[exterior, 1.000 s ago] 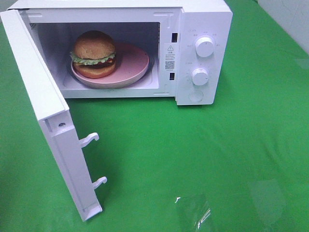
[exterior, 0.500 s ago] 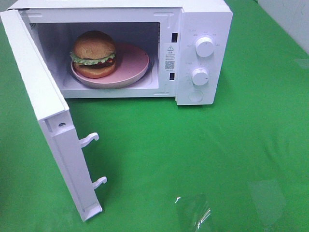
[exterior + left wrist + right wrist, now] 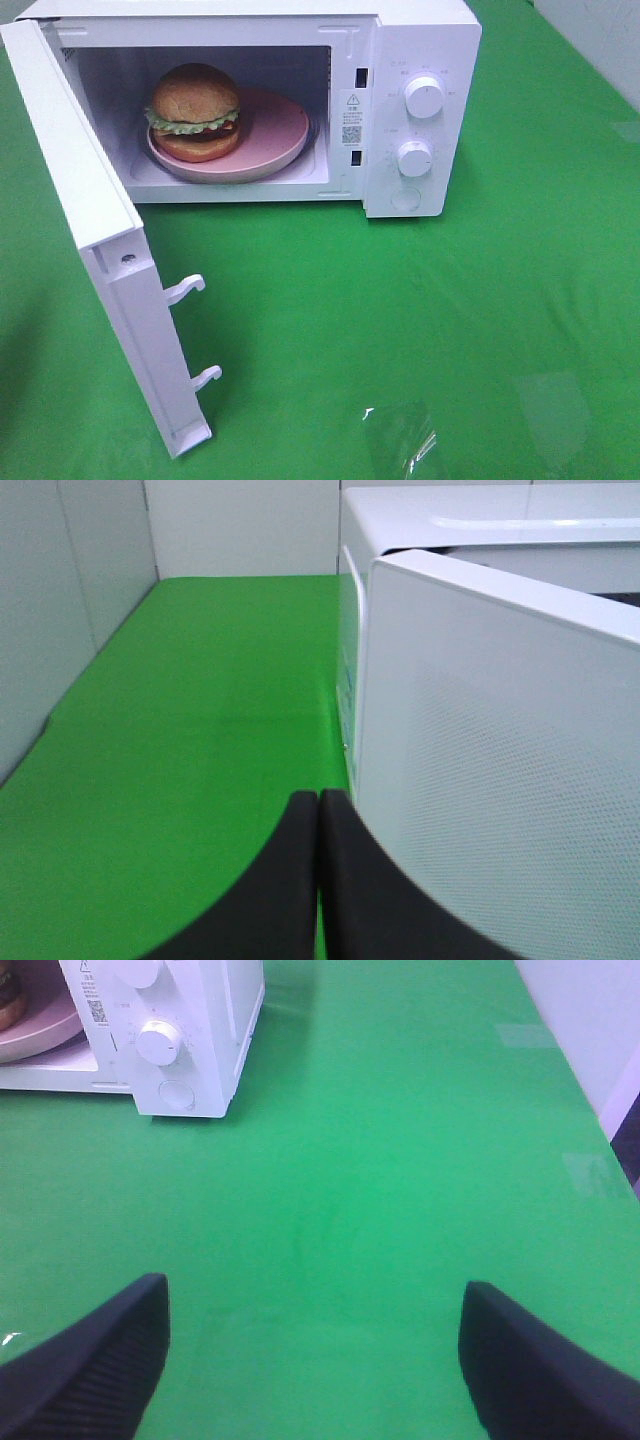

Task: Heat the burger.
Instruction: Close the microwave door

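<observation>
– Well, where is the burger (image 3: 195, 112) sitting?
– Inside the microwave (image 3: 420, 40), upright on the pink plate (image 3: 275, 135), over on the plate's hinge side, with its lettuce frill showing. From the right gripper (image 3: 315, 1360) it's well ahead and off toward the other arm's side. That wrist camera catches only a sliver of plate and a dark scrap of burger at the frame's edge.
– And the door (image 3: 75, 180)?
– Swung wide open, two latch hooks (image 3: 188, 288) poking from its edge.
– Arms?
– Only the left one shows from the high camera. The left gripper (image 3: 318, 880) sits low over the green cloth (image 3: 200, 700), fingers pressed flat together with nothing between them, just beside the door's outer face and pointing along it. Touching or not, I can't tell. The right gripper is low too, jaws spread wide and empty, aimed across open cloth, with the two knobs (image 3: 158, 1042) well ahead of it.
– Anything hard to read?
– The panel lettering is too small. There's a shiny clear patch (image 3: 400, 440) on the cloth, and I can't tell what it is.
</observation>
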`<action>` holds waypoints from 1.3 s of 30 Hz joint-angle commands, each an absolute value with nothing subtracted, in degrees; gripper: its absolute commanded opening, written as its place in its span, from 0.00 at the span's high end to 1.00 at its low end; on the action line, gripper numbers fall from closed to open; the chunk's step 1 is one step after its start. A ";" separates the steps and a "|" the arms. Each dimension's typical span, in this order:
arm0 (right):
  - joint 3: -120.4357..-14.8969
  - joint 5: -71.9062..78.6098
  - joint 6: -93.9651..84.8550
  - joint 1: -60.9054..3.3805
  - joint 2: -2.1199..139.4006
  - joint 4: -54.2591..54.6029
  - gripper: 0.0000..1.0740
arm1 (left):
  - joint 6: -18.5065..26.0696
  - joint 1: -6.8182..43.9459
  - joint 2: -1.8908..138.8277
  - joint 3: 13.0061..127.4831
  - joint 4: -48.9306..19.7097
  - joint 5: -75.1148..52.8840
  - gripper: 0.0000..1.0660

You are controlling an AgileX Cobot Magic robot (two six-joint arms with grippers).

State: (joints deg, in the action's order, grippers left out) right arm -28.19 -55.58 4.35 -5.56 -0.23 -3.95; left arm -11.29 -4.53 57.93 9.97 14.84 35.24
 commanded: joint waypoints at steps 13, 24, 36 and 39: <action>-28.19 -55.06 4.41 -5.27 -1.83 -3.95 0.30 | -24.41 -4.07 75.11 14.95 35.92 43.66 1.00; -28.19 -55.06 4.35 -5.27 -1.83 -3.95 0.30 | -18.79 6.59 81.59 17.65 28.07 44.23 1.00; -28.19 -55.06 4.41 -5.27 -1.83 -3.95 0.31 | -11.34 16.96 86.86 20.17 14.90 44.58 1.00; -28.19 -55.06 4.41 -5.27 -1.83 -3.95 0.31 | -11.34 19.19 88.46 21.94 14.50 44.52 1.00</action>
